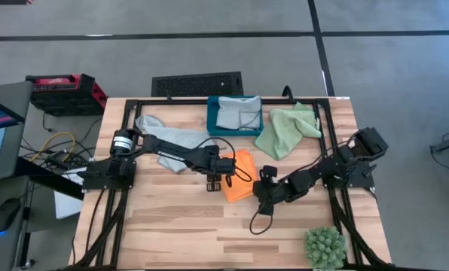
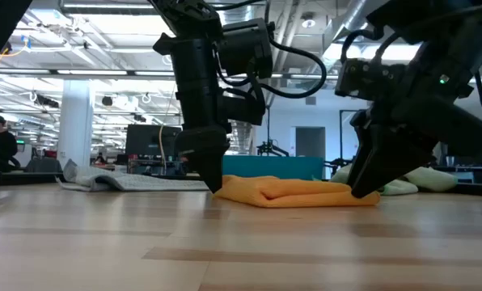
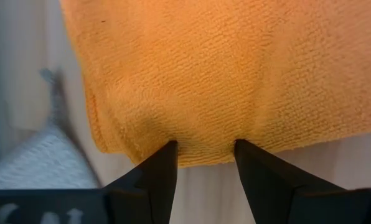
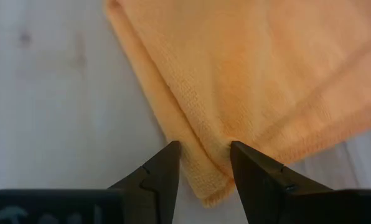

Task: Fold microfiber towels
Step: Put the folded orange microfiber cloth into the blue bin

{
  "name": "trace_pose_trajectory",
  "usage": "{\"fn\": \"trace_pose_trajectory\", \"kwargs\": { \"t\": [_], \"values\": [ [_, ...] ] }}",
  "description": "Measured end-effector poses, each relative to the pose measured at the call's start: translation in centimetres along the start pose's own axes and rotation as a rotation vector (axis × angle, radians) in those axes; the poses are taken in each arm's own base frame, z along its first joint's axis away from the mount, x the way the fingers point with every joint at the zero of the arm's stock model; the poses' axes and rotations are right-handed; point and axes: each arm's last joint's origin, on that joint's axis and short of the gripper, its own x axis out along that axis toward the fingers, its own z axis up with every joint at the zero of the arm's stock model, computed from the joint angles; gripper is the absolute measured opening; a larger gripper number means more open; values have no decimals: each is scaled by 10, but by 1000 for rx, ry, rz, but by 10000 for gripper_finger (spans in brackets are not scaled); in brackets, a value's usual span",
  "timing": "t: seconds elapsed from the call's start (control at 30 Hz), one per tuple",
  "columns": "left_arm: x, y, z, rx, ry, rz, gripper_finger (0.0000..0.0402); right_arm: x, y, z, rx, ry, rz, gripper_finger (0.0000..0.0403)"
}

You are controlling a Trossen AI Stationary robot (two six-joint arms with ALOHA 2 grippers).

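A wooden worktop (image 1: 172, 218) seen from above, with two dark robot arms meeting near its middle over a folded orange towel (image 1: 239, 185). The left end effector (image 3: 204, 149) is down at one edge of the orange towel, its two fingers apart with the layered hem bunched between their tips. The right end effector (image 4: 204, 149) is at the opposite side of the same towel, near a corner, fingers likewise apart and straddling the folded edge. From worktop height, both end effectors reach down to the surface at either end of the towel, which lies flat in a low, thick fold.

A pale blue-grey towel (image 1: 168, 137) lies spread toward the worktop's far left, partly under the left arm. A second blue-grey towel (image 1: 238, 114) sits inside a dark teal box (image 1: 212, 120) at the middle of the far edge. A light green towel (image 1: 286, 129) lies crumpled just beside the box, toward the far right corner. A spiky green plant ball (image 1: 325, 248) rests near the right corner of the near edge.
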Motion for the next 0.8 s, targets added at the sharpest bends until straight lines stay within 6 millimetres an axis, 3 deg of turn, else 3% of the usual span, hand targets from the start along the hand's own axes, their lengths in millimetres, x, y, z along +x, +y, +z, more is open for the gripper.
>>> {"fn": "trace_pose_trajectory", "kwargs": {
  "t": [0.8],
  "values": [
    [-15,-58,-8,-154,11,-171,157,16,-55,5,0,121,-140,166]
  ]
}}
